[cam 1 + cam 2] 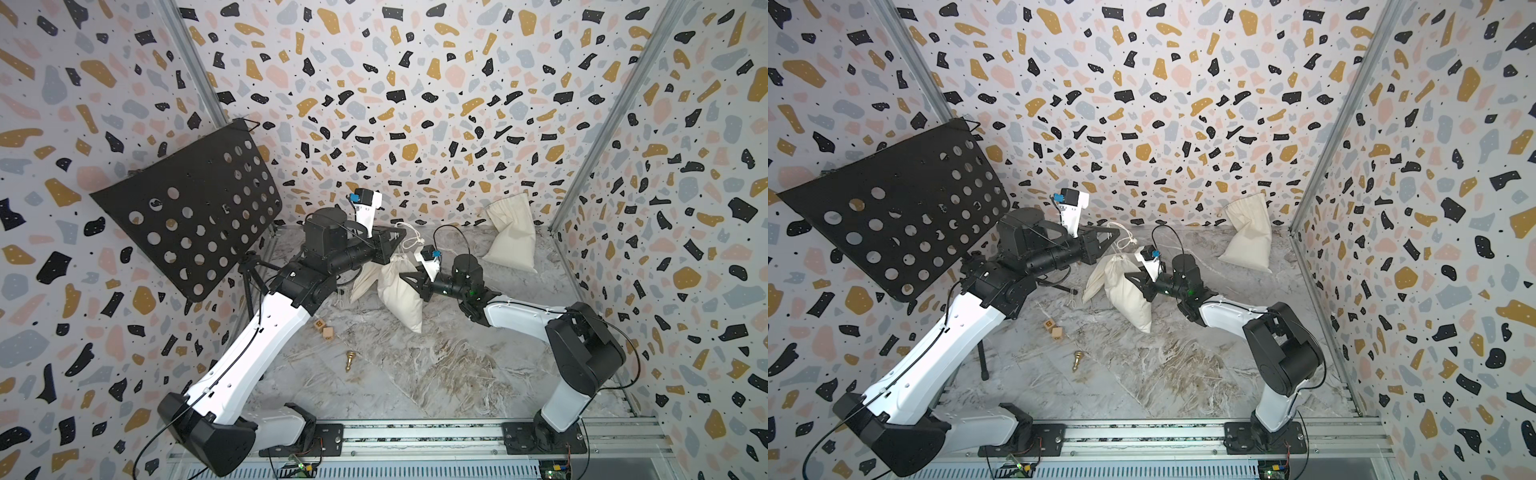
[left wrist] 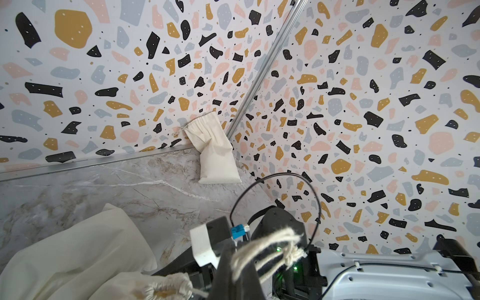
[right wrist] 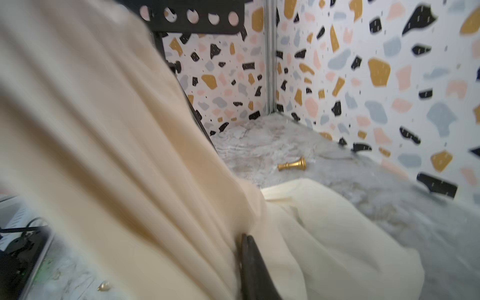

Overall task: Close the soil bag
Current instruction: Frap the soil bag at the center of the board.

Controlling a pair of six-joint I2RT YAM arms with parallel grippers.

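Marble tabletop [image 1: 415, 374] between terrazzo walls [image 1: 415, 83]. Past the music stand [image 1: 187, 208], our left gripper [image 1: 392, 245] is clamped on the drawstring [image 2: 270, 246]; we judge this is to cinch the neck. The soil bag [image 1: 399, 295] lies just below those fingers, its mouth puckered and its contents hidden. Our right gripper [image 1: 409, 279] pinches its cloth, likely as an anchor. A second bag [image 1: 509, 239] leans well beyond, also gathered closed.

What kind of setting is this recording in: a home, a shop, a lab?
Most likely a staged robot test booth: terrazzo-print walls on aluminium posts, marble-look tabletop, left arm and right arm bolted to a front rail.
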